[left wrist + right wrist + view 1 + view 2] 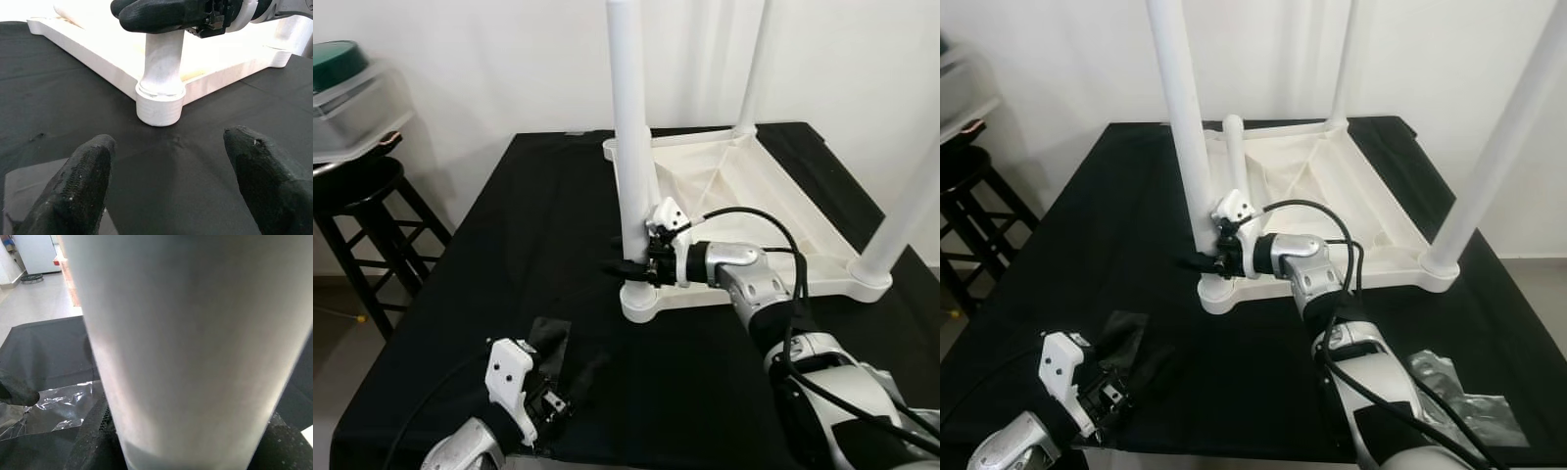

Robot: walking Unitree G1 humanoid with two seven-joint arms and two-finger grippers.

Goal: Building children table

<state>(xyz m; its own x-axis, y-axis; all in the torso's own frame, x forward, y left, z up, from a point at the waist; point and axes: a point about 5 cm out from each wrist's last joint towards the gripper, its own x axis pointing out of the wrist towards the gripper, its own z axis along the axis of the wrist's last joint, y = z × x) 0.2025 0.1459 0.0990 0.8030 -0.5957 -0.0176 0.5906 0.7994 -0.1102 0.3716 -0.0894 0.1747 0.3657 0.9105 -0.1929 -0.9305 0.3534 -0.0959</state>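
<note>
We are clamping the right pincer point(631, 262) around the white leg point(631, 127) at centre frame, and should be twisting it upright into the tabletop's corner socket point(646, 299), while the left pincer point(166, 181) is hanging open at lower left.

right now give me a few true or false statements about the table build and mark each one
1. The right pincer is closed around the near white cylindrical table leg low down, close to its socket. True.
2. The upside-down white plastic tabletop lies on a bare wooden floor. False: it lies on a black cloth-covered table.
3. The left pincer is open, holding nothing. True.
4. The left pincer grips a far leg. False: it sits low at the near edge, apart from the tabletop.
5. A black wooden stool stands to the robot's left. True.
6. The gripped leg lies flat. False: it stands upright.
</note>
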